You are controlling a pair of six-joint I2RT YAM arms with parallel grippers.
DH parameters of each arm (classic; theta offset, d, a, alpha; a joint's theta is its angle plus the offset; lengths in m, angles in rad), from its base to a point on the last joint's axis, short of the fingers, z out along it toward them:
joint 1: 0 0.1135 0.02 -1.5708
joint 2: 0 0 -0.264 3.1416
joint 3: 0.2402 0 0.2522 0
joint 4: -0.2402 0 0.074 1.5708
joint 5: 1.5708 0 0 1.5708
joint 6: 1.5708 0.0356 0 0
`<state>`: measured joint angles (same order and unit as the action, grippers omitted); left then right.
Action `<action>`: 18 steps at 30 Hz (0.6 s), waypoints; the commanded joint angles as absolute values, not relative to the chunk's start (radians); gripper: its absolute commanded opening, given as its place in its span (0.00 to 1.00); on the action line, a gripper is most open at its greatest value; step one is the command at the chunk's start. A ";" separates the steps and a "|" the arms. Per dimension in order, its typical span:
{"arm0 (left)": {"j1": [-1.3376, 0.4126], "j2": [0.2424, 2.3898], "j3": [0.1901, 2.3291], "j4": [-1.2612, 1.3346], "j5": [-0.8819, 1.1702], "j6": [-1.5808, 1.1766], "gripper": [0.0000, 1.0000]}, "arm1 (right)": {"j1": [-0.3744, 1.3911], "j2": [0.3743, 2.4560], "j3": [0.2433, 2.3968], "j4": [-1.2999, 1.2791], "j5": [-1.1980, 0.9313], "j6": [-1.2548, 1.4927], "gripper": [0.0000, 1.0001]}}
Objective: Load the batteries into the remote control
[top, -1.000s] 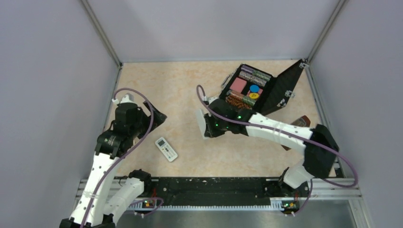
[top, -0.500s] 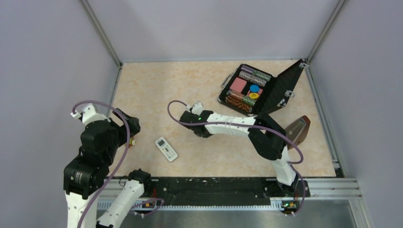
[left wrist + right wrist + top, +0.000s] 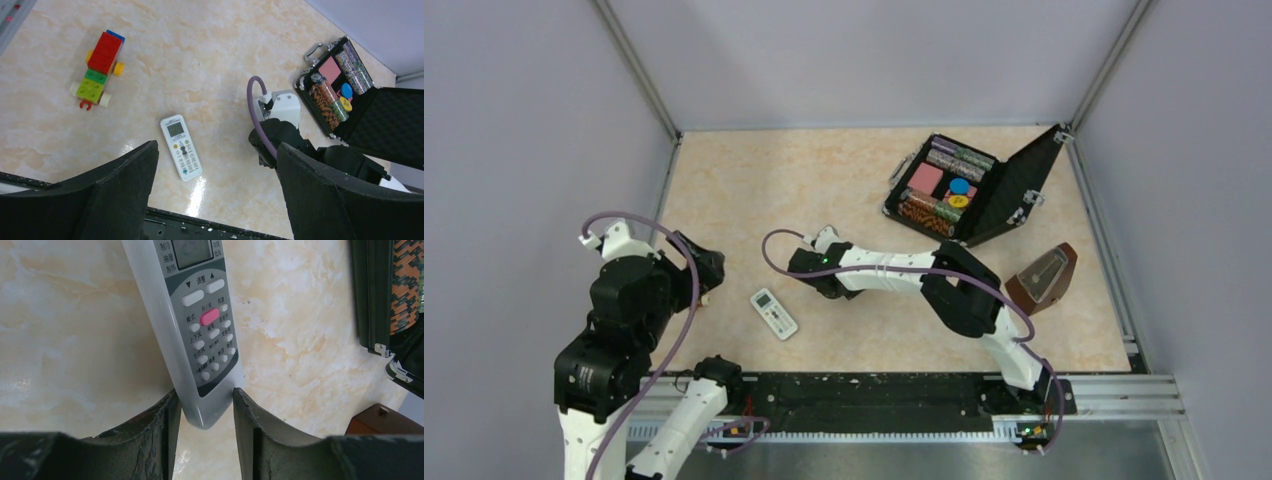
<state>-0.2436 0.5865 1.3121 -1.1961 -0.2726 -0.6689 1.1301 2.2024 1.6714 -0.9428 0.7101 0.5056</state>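
Beige marble tabletop (image 3: 774,190), grey walls (image 3: 864,60), alu. frame (image 3: 639,75)

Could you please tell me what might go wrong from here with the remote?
1. The right gripper flanks only the very end of the remote, and whether the grip is firm cannot be told. It may slip or pivot.
2. The remote's button face is towards the wrist camera. The back is hidden and probably needs turning over, which risks a drop.
3. A second remote lies close by and could be picked by mistake.
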 commanded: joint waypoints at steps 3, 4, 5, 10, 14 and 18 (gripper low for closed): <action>-0.241 0.606 1.297 -1.159 -0.173 -0.684 0.92 | 1.141 2.141 1.663 -0.880 0.570 0.508 0.47; -0.241 0.608 1.300 -1.164 -0.165 -0.683 0.92 | 1.141 2.113 1.654 -0.869 0.545 0.507 0.52; -0.241 0.607 1.302 -1.167 -0.160 -0.681 0.93 | 1.141 2.078 1.637 -0.850 0.516 0.500 0.58; -0.241 0.589 1.313 -1.181 -0.117 -0.678 0.99 | 1.142 1.814 1.431 -0.722 0.402 0.519 0.72; -0.241 0.558 1.320 -1.187 -0.117 -0.661 0.99 | 1.141 1.572 1.259 -0.708 0.405 0.607 0.73; -0.241 0.497 1.317 -1.169 -0.110 -0.613 0.99 | 1.140 1.255 1.153 -0.729 0.487 0.659 0.79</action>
